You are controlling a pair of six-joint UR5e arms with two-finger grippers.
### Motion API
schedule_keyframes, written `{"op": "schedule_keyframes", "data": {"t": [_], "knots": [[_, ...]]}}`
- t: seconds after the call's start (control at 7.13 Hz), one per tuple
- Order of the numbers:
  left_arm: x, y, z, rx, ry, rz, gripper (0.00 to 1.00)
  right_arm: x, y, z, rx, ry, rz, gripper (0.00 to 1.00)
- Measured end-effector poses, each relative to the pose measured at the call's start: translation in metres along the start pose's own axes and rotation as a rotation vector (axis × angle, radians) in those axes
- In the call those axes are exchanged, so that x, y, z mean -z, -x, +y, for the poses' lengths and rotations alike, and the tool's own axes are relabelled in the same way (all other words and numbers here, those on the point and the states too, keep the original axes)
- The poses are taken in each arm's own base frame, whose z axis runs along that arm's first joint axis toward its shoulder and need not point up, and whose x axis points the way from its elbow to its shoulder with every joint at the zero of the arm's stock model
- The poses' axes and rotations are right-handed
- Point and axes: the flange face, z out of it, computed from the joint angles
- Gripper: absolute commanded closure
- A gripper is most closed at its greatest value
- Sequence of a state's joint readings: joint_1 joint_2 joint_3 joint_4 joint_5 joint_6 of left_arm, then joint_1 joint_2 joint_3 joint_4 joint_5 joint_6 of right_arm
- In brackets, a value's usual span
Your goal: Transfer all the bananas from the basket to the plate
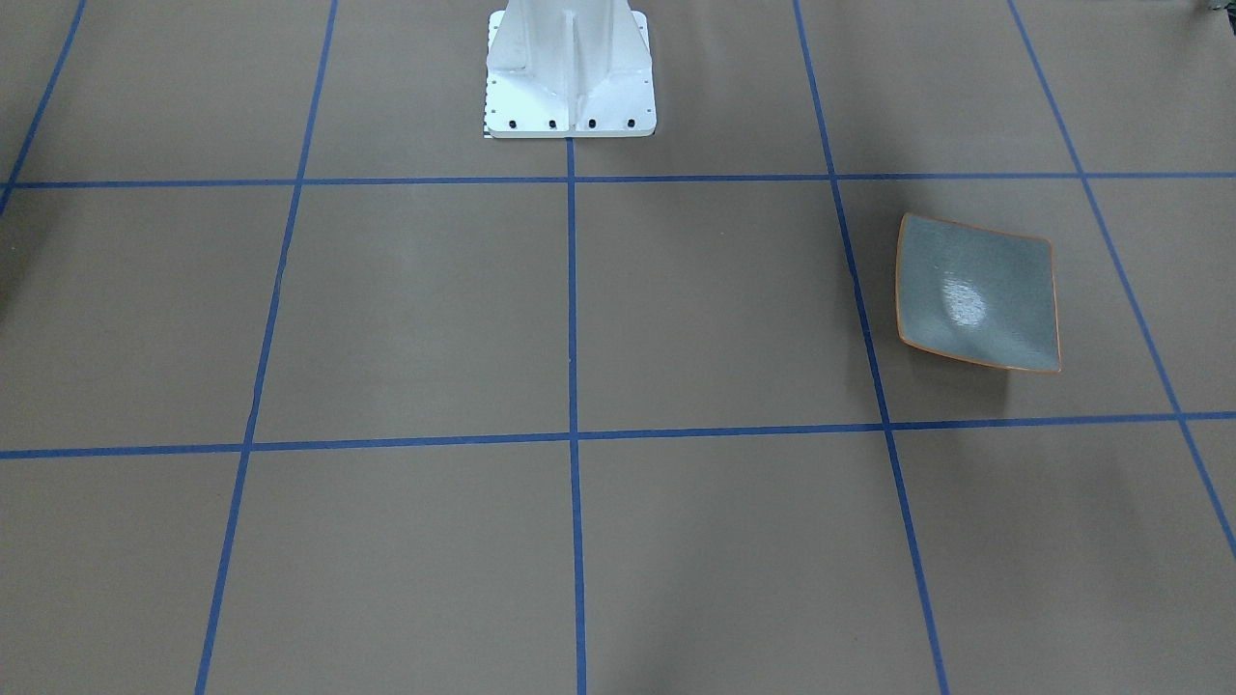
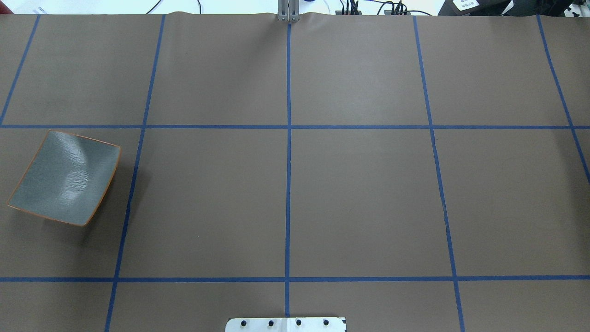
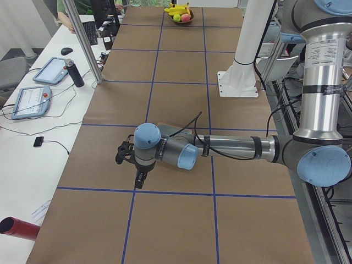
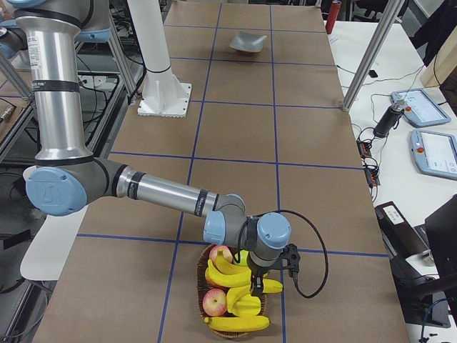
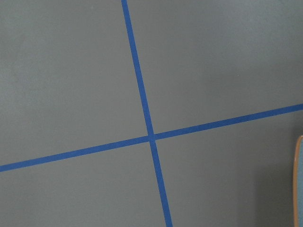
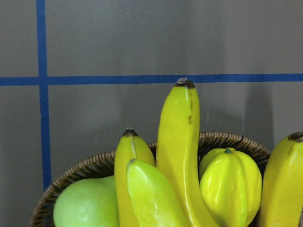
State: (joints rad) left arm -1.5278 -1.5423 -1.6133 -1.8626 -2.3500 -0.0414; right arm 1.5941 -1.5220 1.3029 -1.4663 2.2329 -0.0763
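Grey-blue and speckled, at the far left of the overhead view: the plate point(image 2: 64, 177), flat on the brown surface point(image 2: 359, 193) and bare, so none of the transfer done yet. Near it, judging by the orange rim at the right edge of the left wrist view, the left gripper point(image 3: 139, 179), high and pointing down, probably parked out of the way; its fingers wide open.

Out of the overhead frame altogether, at the bottom of the right-end view: the bananas point(image 4: 223, 275), piled among apples point(image 4: 214, 302). Directly above, the right gripper point(image 4: 255, 286), aimed down, likely for a first pick; fingers wide open there too.

Across its wrist view, left to right: a green fruit point(image 6: 87, 205), two upright bananas against the wicker basket point(image 6: 222, 138) rim, a ribbed yellow fruit point(image 6: 232, 182), one more banana at the frame edge.
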Motion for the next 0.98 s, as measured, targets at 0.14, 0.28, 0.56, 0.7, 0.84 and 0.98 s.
{"op": "schedule_keyframes", "data": {"t": [0.14, 0.28, 0.56, 0.7, 0.84, 0.98], "knots": [[0.000, 0.000, 0.000, 0.001, 0.001, 0.000, 0.00, -0.006, 0.003, 0.001, 0.005, 0.011, 0.000, 0.01], [0.000, 0.000, 0.000, 0.001, 0.001, 0.000, 0.00, -0.010, 0.005, 0.002, 0.009, 0.021, 0.000, 0.05], [-0.001, 0.001, 0.001, 0.002, 0.002, 0.000, 0.00, -0.017, 0.007, 0.003, 0.013, 0.034, 0.001, 0.18], [-0.001, 0.001, 0.001, 0.002, 0.002, 0.000, 0.00, -0.020, 0.006, 0.004, 0.013, 0.040, 0.001, 0.18], [-0.001, 0.001, 0.001, 0.002, 0.003, 0.000, 0.00, -0.022, 0.006, 0.004, 0.017, 0.045, 0.001, 0.18], [-0.001, 0.001, 0.001, 0.003, 0.003, 0.001, 0.00, -0.025, 0.005, 0.005, 0.023, 0.052, 0.000, 0.22]]}}
